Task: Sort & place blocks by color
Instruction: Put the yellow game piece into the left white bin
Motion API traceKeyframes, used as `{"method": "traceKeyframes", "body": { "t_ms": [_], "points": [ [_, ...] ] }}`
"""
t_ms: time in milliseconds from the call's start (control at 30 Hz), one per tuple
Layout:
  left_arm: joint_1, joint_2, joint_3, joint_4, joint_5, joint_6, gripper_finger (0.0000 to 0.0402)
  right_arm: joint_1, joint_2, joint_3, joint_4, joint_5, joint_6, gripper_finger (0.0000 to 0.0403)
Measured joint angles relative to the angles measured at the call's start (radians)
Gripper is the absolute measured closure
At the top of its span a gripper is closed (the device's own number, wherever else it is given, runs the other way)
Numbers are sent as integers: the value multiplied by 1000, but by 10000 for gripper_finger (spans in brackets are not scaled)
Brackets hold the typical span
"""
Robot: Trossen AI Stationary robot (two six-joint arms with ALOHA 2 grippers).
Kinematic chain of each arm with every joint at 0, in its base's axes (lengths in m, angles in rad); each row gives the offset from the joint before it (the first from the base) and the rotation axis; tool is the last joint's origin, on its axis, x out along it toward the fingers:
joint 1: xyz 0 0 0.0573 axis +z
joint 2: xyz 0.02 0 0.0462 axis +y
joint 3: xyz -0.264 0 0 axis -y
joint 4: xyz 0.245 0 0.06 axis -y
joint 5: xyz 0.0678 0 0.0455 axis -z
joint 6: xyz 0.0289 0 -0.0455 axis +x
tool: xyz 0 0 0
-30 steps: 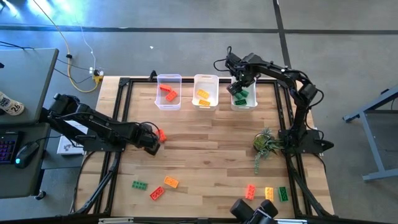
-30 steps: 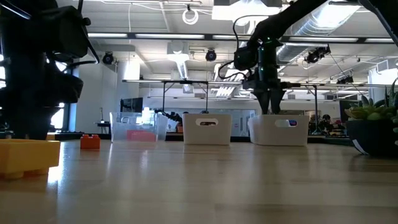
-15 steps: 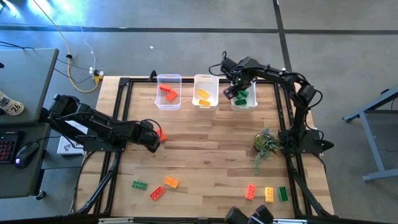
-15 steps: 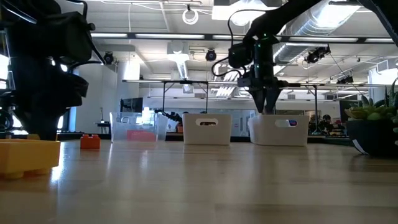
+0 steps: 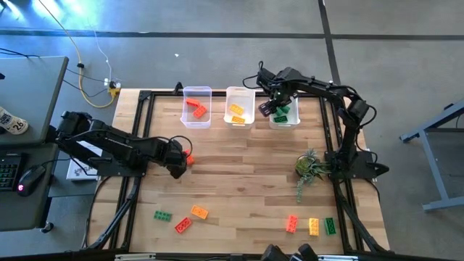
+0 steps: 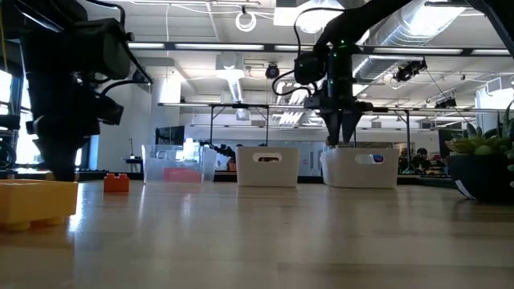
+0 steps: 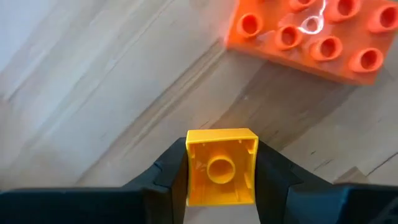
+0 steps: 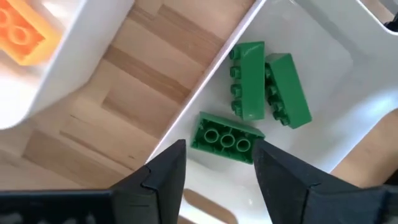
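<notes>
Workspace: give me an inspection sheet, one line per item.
Surface: wooden table in a black frame.
Job's things: three bins at the far edge hold red, orange-yellow and green blocks; loose blocks lie along the near edge; a red block lies by the left pincer.
Clutter: plant sprig on the right side.
Grippers: left pincer shut on a yellow block near the table's left side; right pincer open above the green bin, empty.
Cables: yellow and white leads on the floor beyond the table's left corner.
Surroundings: desk with keyboard and mouse to the left.
</notes>
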Motion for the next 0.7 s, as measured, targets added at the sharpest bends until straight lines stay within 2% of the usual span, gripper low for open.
{"method": "traceKeyframes", "body": {
  "t_ms": [200, 367, 533, 700],
  "points": [
    [83, -20, 82, 14, -75, 168, 289, 3, -51, 0, 3, -17, 64, 261],
    [207, -21, 153, 116, -91, 369, 291, 25, -107, 1, 17, -17, 104, 279],
    [344, -21, 203, 316, 15, 537, 289, 60, -144, 1, 60, -13, 104, 290],
    [469, -22, 221, 578, 132, 623, 289, 84, -147, 1, 94, -14, 97, 295]
  ]
}}
